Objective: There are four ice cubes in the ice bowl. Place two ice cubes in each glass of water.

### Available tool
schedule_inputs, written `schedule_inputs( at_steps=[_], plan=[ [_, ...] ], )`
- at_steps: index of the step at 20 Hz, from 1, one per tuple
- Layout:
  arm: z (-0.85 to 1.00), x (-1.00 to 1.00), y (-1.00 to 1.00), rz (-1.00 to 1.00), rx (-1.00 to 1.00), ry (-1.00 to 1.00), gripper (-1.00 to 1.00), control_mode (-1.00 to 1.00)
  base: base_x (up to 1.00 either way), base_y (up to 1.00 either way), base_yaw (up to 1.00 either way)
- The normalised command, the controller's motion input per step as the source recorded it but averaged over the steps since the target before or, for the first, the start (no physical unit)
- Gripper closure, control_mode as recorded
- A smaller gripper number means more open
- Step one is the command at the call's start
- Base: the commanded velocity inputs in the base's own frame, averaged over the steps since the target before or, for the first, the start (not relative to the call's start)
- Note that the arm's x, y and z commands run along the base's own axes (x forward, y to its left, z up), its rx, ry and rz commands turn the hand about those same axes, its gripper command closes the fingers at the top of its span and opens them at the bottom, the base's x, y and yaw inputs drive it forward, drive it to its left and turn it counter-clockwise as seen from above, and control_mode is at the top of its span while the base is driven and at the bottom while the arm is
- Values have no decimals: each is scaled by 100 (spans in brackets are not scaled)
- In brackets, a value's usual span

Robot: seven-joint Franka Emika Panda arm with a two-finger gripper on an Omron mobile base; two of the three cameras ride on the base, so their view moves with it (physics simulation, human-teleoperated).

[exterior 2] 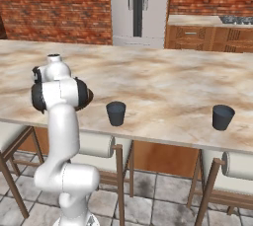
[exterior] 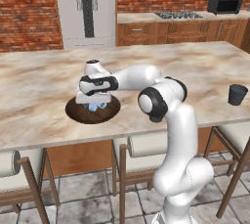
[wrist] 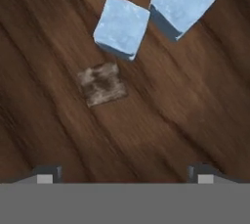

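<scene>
Left base view, left to right: the ice bowl [exterior: 73, 112] sits on the marble counter [exterior: 39, 81] near its front edge, with the gripper [exterior: 95, 104] lowered straight into it. Pale blue ice cubes [exterior: 100, 106] show just beneath the hand. Well to the right, near the counter's front right corner, stands one glass of water [exterior: 238, 94].

Right base view: the arm's upper joints hide most of the bowl. To their right stands the near glass [exterior 2: 116, 113]; the second glass [exterior 2: 223, 117] stands well apart, further right. Neither glass shows ice from here, though their contents cannot be made out.

Hand view: the jaws stand wide open and hold nothing; the two finger tips [wrist: 45, 173] straddle bare wood grain. Two cubes, the left cube [wrist: 121, 26] and the right cube [wrist: 182, 2], lie almost touching near the top of the view. A small mottled brown patch [wrist: 101, 84] lies below the left cube.

Judgement: the step in hand is picking a cube from the bowl. The cubes lie ahead of the jaws, not between them. The next move calls for shifting the hand forward until one cube alone sits between the jaws, then closing.
</scene>
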Motion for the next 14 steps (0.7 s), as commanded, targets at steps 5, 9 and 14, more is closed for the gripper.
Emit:
schedule_inputs(
  at_steps=[5,9,14],
  plan=[
    [-32,16,13,12,0,1,-100,-100,0,0,0],
    [-32,26,1,11,0,0,-100,-100,0,0,0],
    [-21,33,0,8,0,0,-100,-100,0,0,0]
  ],
)
